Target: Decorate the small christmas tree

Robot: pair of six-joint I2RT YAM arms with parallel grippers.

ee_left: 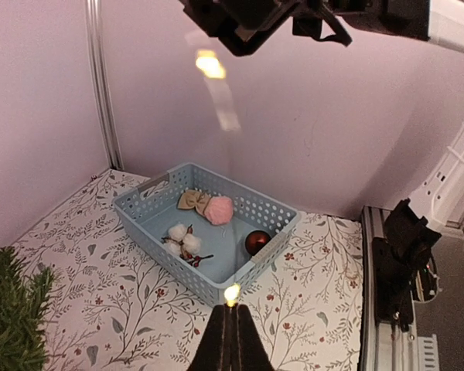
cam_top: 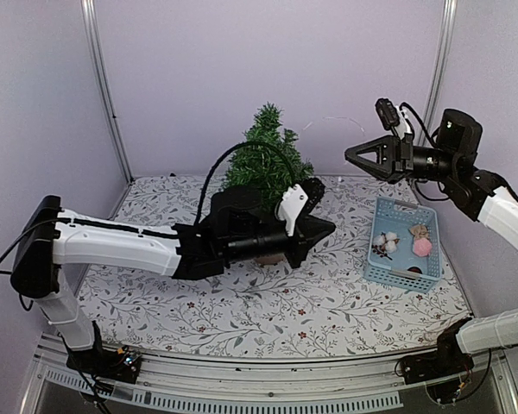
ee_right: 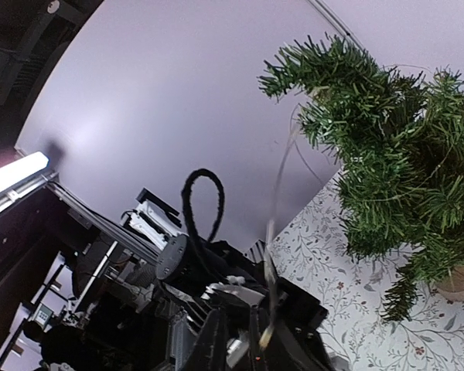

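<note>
Tree (cam_top: 266,159): upright on table (cam_top: 242,310), 12 o'clock, rear centre. Left pincer (cam_top: 328,228): low at the tree's 5 o'clock, closed on light wire (ee_left: 232,293), lit bulb at its tip. Right pincer (cam_top: 349,153): raised at 2 o'clock, slightly open. Basket (cam_top: 395,203): 3 o'clock, ornaments inside

Plain lilac walls (cam_top: 242,60) with metal posts (cam_top: 104,86) surround a floral-print tabletop (cam_top: 242,310).

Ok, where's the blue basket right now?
In the top view the blue basket sits on the right side of the table, to the right of the small christmas tree, with the right pincer held high above its far end.
</note>
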